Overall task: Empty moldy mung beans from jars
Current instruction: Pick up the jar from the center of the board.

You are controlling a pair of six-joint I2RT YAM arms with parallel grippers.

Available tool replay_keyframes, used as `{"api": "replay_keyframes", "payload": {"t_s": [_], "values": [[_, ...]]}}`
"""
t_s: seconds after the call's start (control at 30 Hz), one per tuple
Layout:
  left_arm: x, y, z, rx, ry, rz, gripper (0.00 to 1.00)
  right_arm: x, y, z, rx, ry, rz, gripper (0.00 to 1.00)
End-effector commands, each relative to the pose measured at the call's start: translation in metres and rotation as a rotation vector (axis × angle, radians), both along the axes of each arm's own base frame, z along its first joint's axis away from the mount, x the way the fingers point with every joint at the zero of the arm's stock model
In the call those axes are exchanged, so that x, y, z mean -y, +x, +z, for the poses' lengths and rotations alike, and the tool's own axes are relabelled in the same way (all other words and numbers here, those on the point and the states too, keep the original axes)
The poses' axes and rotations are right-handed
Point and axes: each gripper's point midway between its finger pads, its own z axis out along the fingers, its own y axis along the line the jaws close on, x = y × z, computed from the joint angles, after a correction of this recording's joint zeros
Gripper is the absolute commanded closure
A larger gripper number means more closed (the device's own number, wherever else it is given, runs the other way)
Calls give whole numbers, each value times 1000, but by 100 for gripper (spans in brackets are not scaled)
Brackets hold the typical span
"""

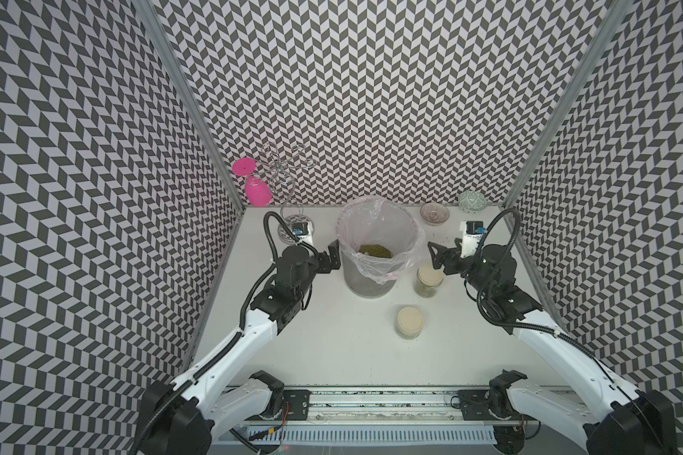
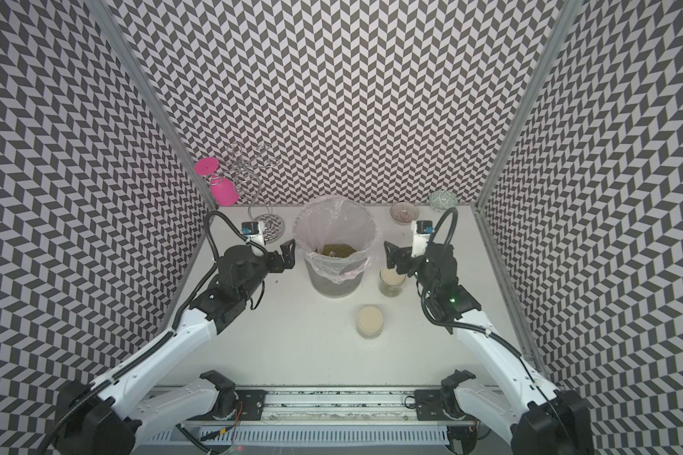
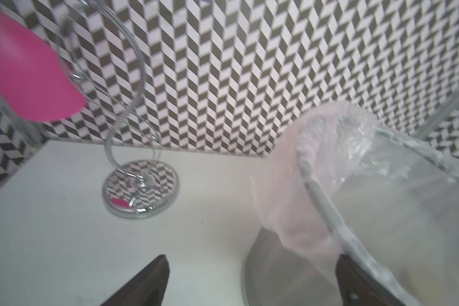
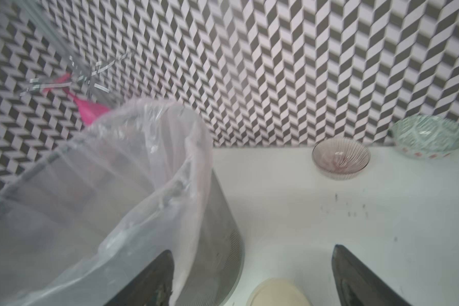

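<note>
A grey mesh bin point(image 1: 367, 283) point(image 2: 334, 281) with a clear plastic liner stands mid-table, with moldy mung beans point(image 1: 375, 250) point(image 2: 338, 249) lying in it. Two lidded jars stand to its right. The far jar point(image 1: 430, 280) point(image 2: 392, 281) shows greenish beans at its bottom; the near jar point(image 1: 409, 323) point(image 2: 369, 321) looks pale inside. My left gripper point(image 1: 330, 256) point(image 3: 252, 257) is open beside the bin's left wall, holding nothing. My right gripper point(image 1: 442, 250) point(image 4: 252, 249) is open just above the far jar, whose cream lid point(image 4: 278, 292) sits below its spread fingers.
A wire rack point(image 1: 288, 230) with a pink glass point(image 1: 253, 185) hanging from it stands at the back left. Two patterned bowls point(image 1: 434, 214) point(image 1: 472, 201) sit at the back right. Dark specks point(image 4: 350, 209) dot the table near them. Patterned walls close in three sides.
</note>
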Motion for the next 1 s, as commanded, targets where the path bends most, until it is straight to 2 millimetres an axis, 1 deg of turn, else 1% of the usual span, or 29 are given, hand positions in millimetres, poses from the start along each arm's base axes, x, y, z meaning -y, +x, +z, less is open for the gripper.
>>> {"api": "replay_keyframes", "payload": {"t_s": [0.0,0.03,0.07,0.13,0.2,0.23,0.27,0.4,0.5,0.6,0.67,0.73,0.8,0.87,0.9,0.97], "values": [[31,-43,-21,-111,3,-119,1,-19,-29,-29,-174,58,102,15],[43,-57,-20,-112,2,-183,1,-23,-35,-33,-198,66,123,17],[50,-68,-22,-125,12,-214,0,-25,-41,-37,-221,75,136,18],[51,-82,-27,-154,20,-216,0,-30,-51,-43,-236,93,178,20],[51,-90,-28,-167,7,-230,1,-34,-57,-45,-238,117,199,26],[52,-94,-27,-165,-2,-248,2,-39,-60,-45,-239,132,224,30],[55,-98,-27,-169,-8,-266,2,-44,-62,-46,-246,148,248,33],[74,-112,-26,-182,-2,-335,2,-70,-65,-46,-256,155,298,33],[91,-125,-26,-175,14,-371,0,-79,-59,-39,-228,186,291,34],[102,-135,-25,-170,33,-380,0,-91,-49,-31,-215,223,301,39],[109,-139,-24,-168,39,-386,0,-99,-39,-30,-218,223,293,41],[116,-145,-28,-184,34,-399,1,-106,-29,-29,-218,223,286,42],[127,-152,-37,-195,55,-420,1,-112,-22,-30,-222,219,291,42],[136,-157,-48,-204,90,-438,1,-112,-18,-30,-231,195,283,41],[141,-158,-53,-209,108,-451,0,-109,-19,-33,-246,174,273,39],[151,-159,-59,-213,135,-479,0,-98,-24,-35,-252,138,236,34]]}}
